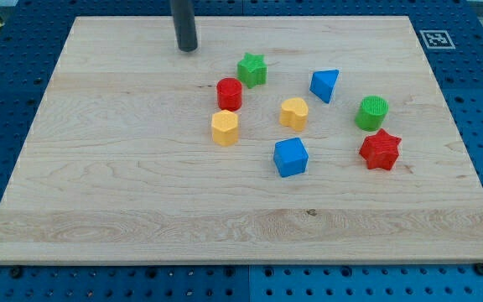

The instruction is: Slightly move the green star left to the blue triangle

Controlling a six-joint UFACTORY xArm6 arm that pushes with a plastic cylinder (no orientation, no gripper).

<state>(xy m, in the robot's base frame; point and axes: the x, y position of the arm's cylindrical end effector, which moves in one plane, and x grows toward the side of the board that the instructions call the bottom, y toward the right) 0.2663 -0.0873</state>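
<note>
The green star [252,69] sits on the wooden board, in the upper middle of the view. The blue triangle [325,84] lies to its right and slightly lower, with a gap between them. My tip [188,47] rests on the board near the view's top, up and to the left of the green star, touching no block. A red cylinder [229,94] stands just below and left of the star, almost touching it.
A yellow hexagon [225,127], a yellow heart [293,112], a blue cube [291,157], a green cylinder [372,112] and a red star [381,150] are spread over the board's middle and right. A tag marker [436,39] lies beyond the board's top right corner.
</note>
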